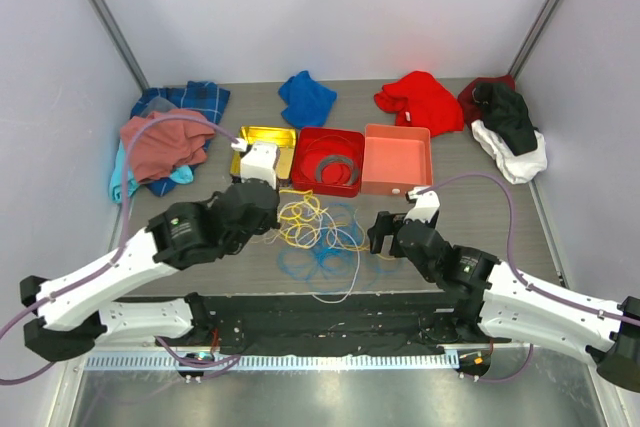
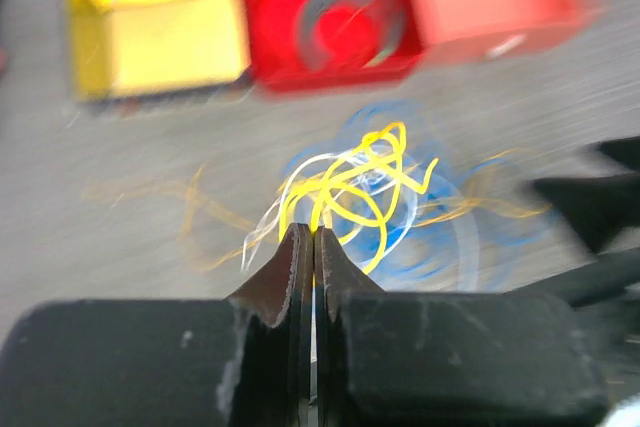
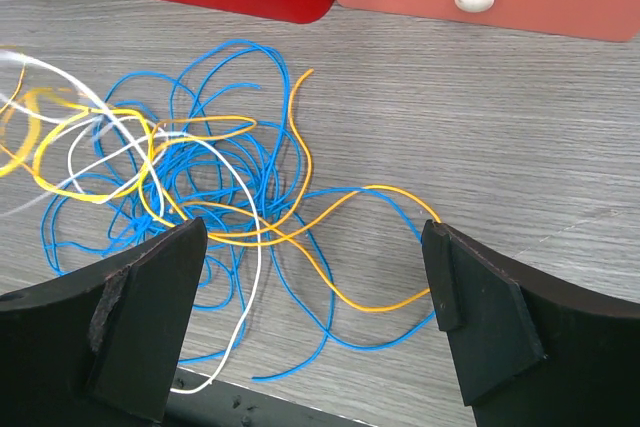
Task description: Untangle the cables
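Now clamping the black two-finger left gripper (image 2: 308,235) tight on a yellow loop of the thin yellow, white, orange and blue wire cables (image 1: 310,222) right at its tips, and holding the black right gripper (image 3: 315,242) spread wide, gripping nothing, just over the tangle's blue and orange strands.

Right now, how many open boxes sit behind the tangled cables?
3, in a row across the table: yellow box on the left, red box in the middle, salmon box on the right. None appears hidden.
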### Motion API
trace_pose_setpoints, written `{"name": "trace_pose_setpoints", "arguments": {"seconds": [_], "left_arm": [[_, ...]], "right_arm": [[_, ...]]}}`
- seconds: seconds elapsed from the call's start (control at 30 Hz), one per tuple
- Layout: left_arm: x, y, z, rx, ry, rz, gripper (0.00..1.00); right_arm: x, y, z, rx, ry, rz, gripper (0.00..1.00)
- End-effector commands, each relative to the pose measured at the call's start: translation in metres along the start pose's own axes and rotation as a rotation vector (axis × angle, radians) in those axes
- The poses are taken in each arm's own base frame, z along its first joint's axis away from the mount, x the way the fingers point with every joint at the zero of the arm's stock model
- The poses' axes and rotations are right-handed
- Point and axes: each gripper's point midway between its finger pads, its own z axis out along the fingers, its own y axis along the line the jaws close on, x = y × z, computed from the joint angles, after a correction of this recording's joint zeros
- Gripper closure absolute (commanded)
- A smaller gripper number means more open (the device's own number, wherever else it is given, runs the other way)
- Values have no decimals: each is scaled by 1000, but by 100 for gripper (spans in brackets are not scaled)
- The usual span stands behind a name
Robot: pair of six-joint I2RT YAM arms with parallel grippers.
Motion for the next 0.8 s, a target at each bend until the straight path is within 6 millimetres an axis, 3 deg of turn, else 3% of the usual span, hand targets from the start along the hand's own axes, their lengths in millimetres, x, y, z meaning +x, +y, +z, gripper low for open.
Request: {"name": "trace_pose_setpoints", "arguments": {"seconds": [0.0, 0.1, 0.2, 0.27, 0.33, 0.43, 0.47, 0.53, 0.57, 0.63, 0.67, 0.77], "left_arm": [[67, 71, 11, -314, 206, 68, 100], [84, 92, 11, -363, 248, -26, 100], [86, 108, 11, -392, 247, -106, 100], [84, 114, 8, -402, 239, -136, 100], [69, 112, 6, -384, 196, -161, 100], [23, 109, -7, -344, 70, -187, 100], [-9, 104, -17, -316, -11, -220, 100], [-45, 100, -27, -288, -88, -201, 100], [-82, 94, -43, -245, -179, -236, 100], [-113, 81, -49, -183, -232, -217, 100], [-144, 74, -65, -127, -314, -248, 100], [-188, 50, -88, 30, -436, -257, 99]], "right_arm": [[-19, 13, 0, -35, -56, 30, 2], [-17, 15, 3, -35, -49, 19, 2], [-14, 17, 6, -42, -37, 13, 2], [-13, 20, 7, -50, -33, 11, 2], [-12, 19, 7, -48, -33, 11, 2], [-18, 23, 6, -62, -51, 15, 2], [-19, 22, 6, -60, -54, 10, 2], [-26, 26, 4, -67, -67, 9, 2], [-30, 27, 4, -70, -74, 3, 2], [-34, 29, 2, -75, -84, 1, 2], [-39, 31, 1, -82, -93, 0, 2], [-46, 34, -1, -88, -104, -10, 2]]}}
